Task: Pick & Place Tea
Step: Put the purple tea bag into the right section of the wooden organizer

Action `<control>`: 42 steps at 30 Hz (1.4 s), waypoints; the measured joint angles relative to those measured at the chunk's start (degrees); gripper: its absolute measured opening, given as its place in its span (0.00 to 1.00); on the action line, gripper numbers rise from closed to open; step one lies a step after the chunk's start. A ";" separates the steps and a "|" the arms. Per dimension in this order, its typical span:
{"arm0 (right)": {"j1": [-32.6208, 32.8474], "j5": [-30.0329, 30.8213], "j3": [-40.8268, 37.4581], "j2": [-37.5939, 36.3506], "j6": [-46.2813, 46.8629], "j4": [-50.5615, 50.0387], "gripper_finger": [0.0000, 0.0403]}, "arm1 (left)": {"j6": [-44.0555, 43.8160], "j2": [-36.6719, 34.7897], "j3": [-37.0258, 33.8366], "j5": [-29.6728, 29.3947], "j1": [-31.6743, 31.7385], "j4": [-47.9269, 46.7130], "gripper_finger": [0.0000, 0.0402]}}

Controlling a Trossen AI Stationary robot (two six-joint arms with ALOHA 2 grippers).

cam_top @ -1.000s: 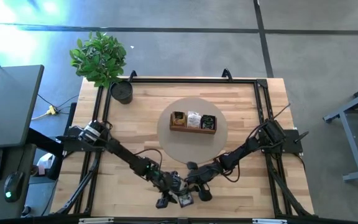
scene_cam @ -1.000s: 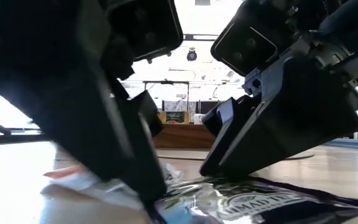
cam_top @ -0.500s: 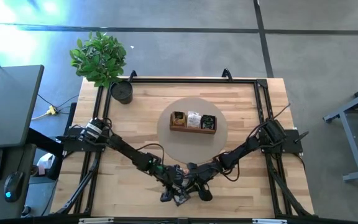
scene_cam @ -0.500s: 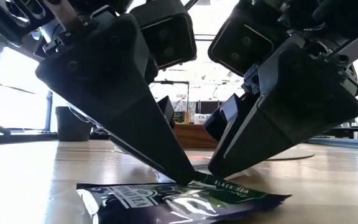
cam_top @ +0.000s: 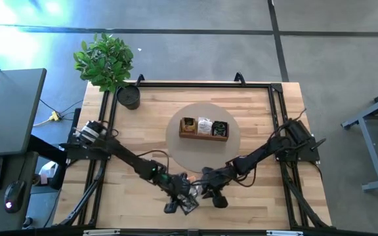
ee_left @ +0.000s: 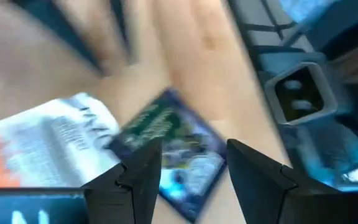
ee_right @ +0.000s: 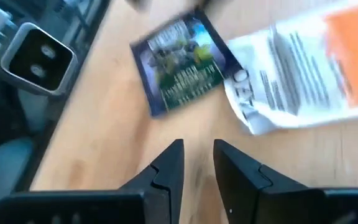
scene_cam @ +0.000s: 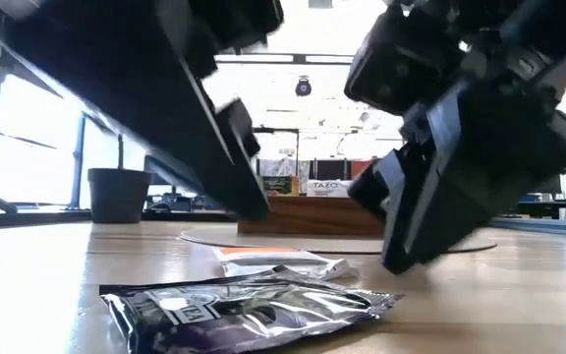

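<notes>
Between both gaping empty pincers — glossy black packet (scene_cam: 249, 310), flat (white-and-orange packet (scene_cam: 278, 263) behind).

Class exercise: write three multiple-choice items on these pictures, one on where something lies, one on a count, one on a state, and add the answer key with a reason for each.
1. Where does the black packet lie?
A. In the tray
B. On the table near its front edge
C. In the plant pot

2. How many compartments does the tray have?
A. Two
B. Three
C. Five

3. What is the right gripper holding?
A. Nothing
B. The black packet
C. The white-and-orange packet

Key: 1 B, the low view shows it flat on the wood beside the white-and-orange packet, under both grippers. 2 B, the high view shows three filled sections. 3 A, the right wrist view shows only bare table between its fingers, with both packets lying beyond them.
</notes>
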 joint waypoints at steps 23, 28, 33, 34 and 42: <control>0.52 5.84 0.11 -0.09 20.73 -0.69 0.28 | -3.62 4.30 0.24 -3.37 -3.77 2.67 0.45; 0.27 6.17 0.22 -0.20 21.58 -1.53 0.38 | -2.86 4.30 0.24 -3.16 -2.97 2.70 0.45; 0.23 4.52 0.25 -0.22 24.69 -1.29 0.42 | -2.36 4.30 0.24 -3.50 -2.15 2.70 0.45; 0.17 3.95 0.25 -0.22 25.38 -1.31 0.43 | -2.41 4.30 0.24 -3.55 -2.07 2.72 0.45; -0.24 3.74 0.22 -0.26 25.70 -1.61 0.43 | -2.05 4.30 0.24 -3.72 0.09 3.00 0.45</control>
